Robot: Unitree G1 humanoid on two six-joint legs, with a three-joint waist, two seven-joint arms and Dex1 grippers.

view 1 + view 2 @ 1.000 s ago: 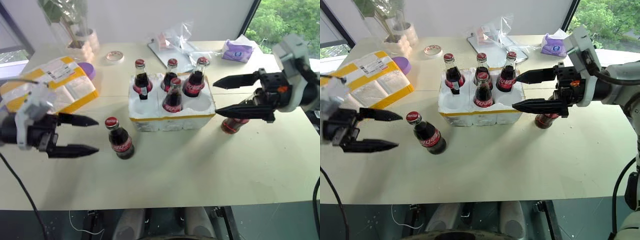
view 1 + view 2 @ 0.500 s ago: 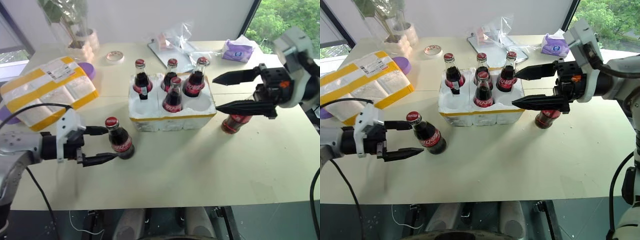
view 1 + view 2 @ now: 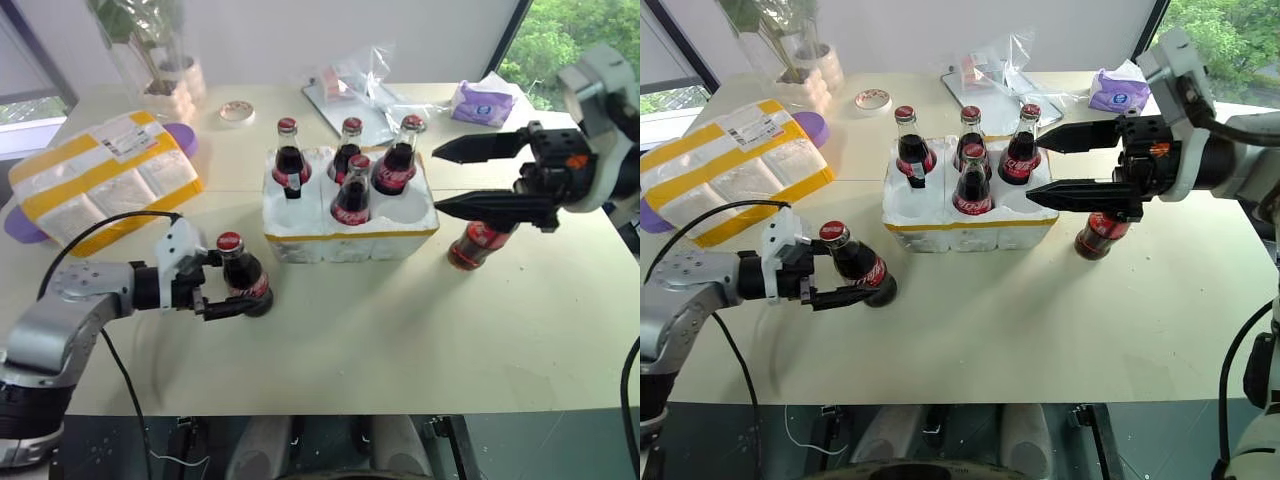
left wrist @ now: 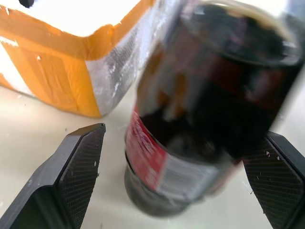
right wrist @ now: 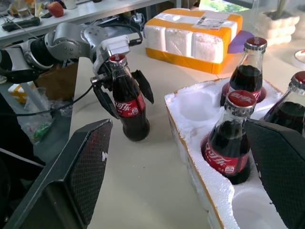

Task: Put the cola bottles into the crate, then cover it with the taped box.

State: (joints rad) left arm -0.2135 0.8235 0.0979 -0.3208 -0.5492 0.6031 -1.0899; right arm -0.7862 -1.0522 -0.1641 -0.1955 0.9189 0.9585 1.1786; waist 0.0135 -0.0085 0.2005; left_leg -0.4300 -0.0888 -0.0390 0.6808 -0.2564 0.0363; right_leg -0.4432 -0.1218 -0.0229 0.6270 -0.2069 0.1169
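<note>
The white foam crate [image 3: 350,238] with a yellow tape band stands mid-table. Several cola bottles [image 3: 352,195] stand in its wells, and the two front corner wells are empty. Left of the crate a loose cola bottle [image 3: 244,282] stands on the table. My left gripper [image 3: 232,283] is open around its body, one finger on each side; a gap shows in the left wrist view [image 4: 183,136]. My right gripper [image 3: 438,179] hangs open above the crate's right end. Another cola bottle [image 3: 472,245] stands on the table below it. The taped box [image 3: 100,185] lies at the far left.
A purple disc [image 3: 20,222] pokes out beside the taped box. At the back stand a potted plant [image 3: 165,75], a small round dish [image 3: 237,111], clear plastic bags [image 3: 365,85] and a purple tissue pack [image 3: 482,100]. A black cable [image 3: 110,350] trails from my left arm.
My left gripper has dropped and moved right up to the loose bottle, and its fingers are still wide open around it. The right gripper has stayed where it was.
</note>
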